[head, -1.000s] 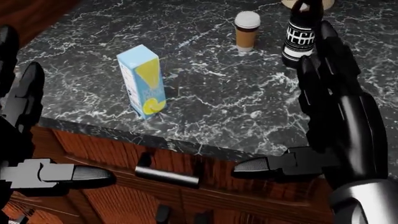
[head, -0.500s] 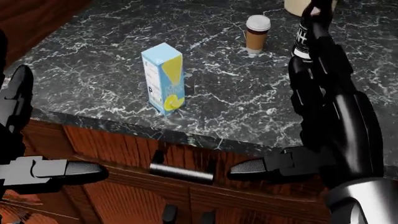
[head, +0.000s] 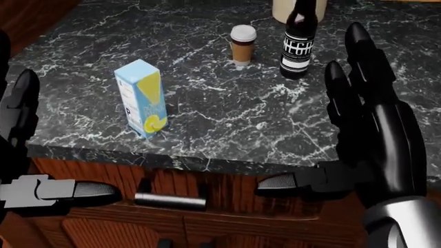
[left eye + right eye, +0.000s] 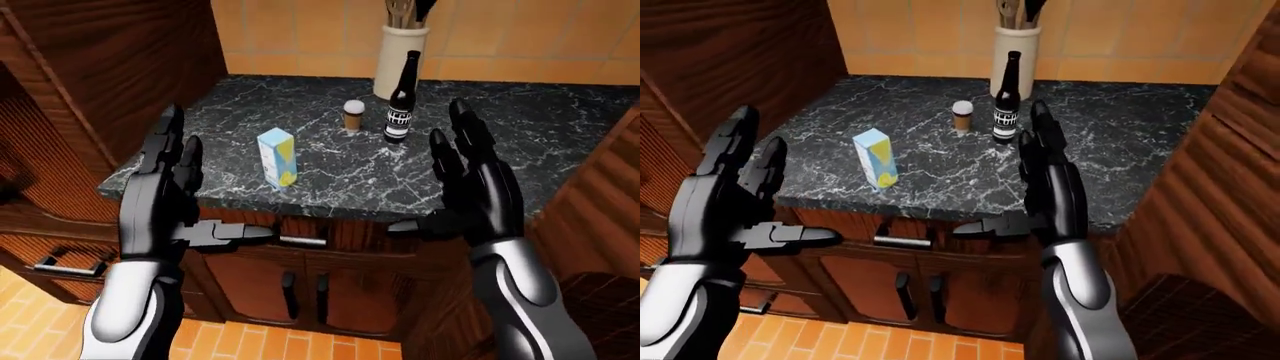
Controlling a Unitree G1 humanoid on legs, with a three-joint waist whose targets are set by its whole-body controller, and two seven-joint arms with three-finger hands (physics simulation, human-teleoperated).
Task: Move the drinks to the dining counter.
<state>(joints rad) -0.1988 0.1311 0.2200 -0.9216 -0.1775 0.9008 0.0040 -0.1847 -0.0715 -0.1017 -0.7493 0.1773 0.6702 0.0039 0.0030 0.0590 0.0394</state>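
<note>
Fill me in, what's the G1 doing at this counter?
Nothing is grasped. The left hand and right hand are both open, held up at the near edge of the black marble counter. The juice carton, coffee cup and dark bottle stand upright on it, untouched.

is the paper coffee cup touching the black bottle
Apart: the head view shows bare marble between the white-lidded brown paper cup and the black labelled glass bottle.
</note>
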